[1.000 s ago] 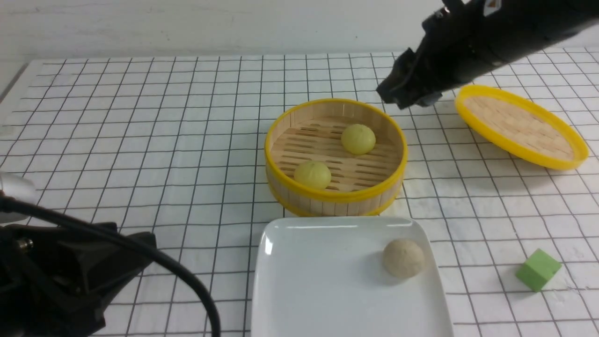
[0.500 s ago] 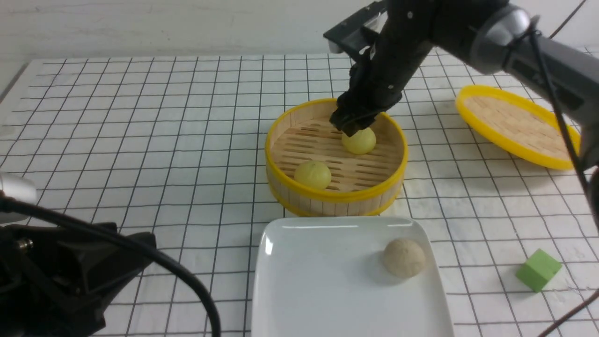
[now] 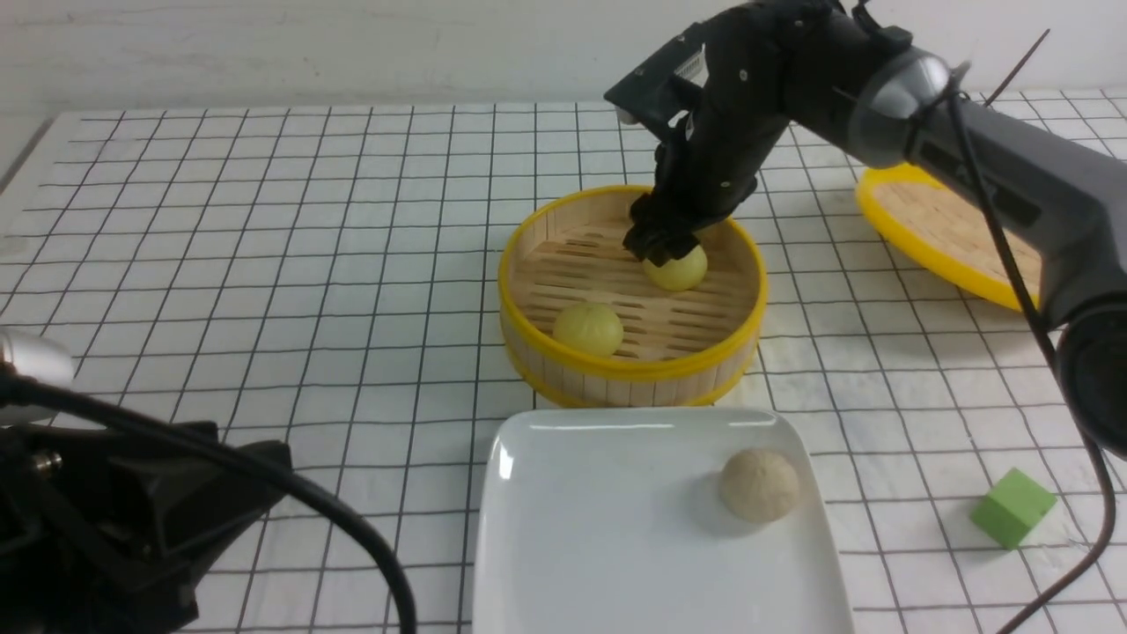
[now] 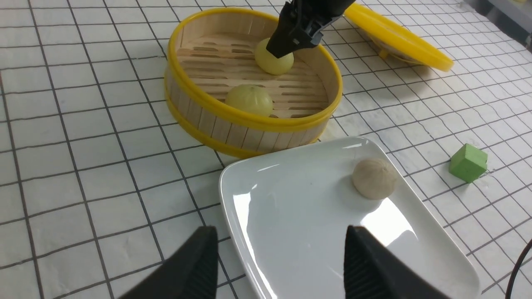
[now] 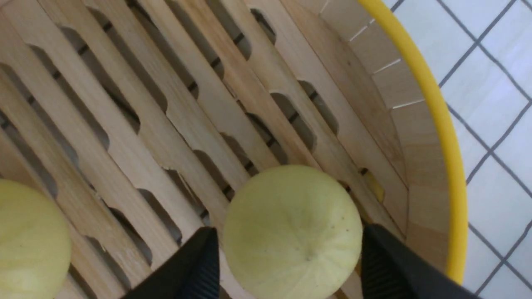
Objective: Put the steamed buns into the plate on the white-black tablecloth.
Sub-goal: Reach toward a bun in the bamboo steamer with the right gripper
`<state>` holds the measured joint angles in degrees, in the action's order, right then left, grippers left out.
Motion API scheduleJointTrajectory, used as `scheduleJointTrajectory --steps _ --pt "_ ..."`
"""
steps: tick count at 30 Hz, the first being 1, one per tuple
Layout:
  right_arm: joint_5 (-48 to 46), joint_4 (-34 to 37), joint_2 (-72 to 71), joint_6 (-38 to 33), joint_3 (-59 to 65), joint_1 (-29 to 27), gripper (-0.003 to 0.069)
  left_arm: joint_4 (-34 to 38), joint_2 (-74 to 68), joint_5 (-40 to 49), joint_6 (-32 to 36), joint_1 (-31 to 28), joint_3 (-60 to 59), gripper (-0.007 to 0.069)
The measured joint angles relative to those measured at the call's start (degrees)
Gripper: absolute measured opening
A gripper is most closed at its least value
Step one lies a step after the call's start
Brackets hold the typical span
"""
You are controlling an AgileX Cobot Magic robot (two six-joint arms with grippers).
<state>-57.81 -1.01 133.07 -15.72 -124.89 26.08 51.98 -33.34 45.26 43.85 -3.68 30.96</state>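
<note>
My right claw (image 3: 653,248) is down inside the steamer basket (image 3: 627,372). It is spread wide, with the far yellow bun (image 3: 678,269) between its fingers. It has not closed on the bun, though I cannot tell whether one finger brushes it. The basket wall rises close behind that bun. The near yellow bun (image 3: 588,328) lies apart on the slats, on the plate (image 3: 599,537) side.

The plate sits just in front of the basket on the white-black tablecloth (image 3: 264,220), and the beige bun (image 3: 759,484) rests toward its right edge. My left claw (image 4: 282,238) hangs wide open and empty off the plate's near-left. The lid (image 3: 916,224) lies to the right, partly behind my right arm. A green cube (image 3: 1012,508) sits right of the plate.
</note>
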Motion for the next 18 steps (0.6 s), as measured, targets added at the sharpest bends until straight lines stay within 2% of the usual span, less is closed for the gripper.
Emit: scheduleJointTrajectory --steps 4,7,9,10,12,13,14,18 --pt "0.09 -0.13 1.59 0.60 0.00 -0.35 0.0454 -0.13 0.00 0.06 0.00 0.00 0.00 0.0426" --pt "0.23 -1.00 2.32 2.06 0.00 -0.65 0.0421 -0.38 0.00 0.26 0.00 0.00 0.00 0.0426" --pt "0.23 -2.13 2.38 3.30 0.00 -0.72 0.0337 -0.39 0.00 0.40 0.00 0.00 0.00 0.0426" --pt "0.17 -3.85 2.38 3.93 0.00 -0.72 0.0227 -0.44 0.00 0.45 0.00 0.00 0.00 0.0426" --pt "-0.09 -5.05 2.21 4.02 0.00 -0.72 0.0087 -0.44 0.00 0.45 0.00 0.00 0.00 0.0426" --pt "-0.16 -5.17 2.21 4.02 0.00 -0.72 0.0076 -0.44 0.00 0.45 0.00 0.00 0.00 0.0426" --pt "-0.79 -6.03 1.39 4.02 0.00 -0.72 0.0020 -0.71 0.00 0.45 0.00 0.00 0.00 0.0426" --pt "-4.50 -6.53 -3.00 4.07 0.05 -0.31 0.0016 -1.53 0.00 0.45 0.00 0.00 0.00 0.0426"
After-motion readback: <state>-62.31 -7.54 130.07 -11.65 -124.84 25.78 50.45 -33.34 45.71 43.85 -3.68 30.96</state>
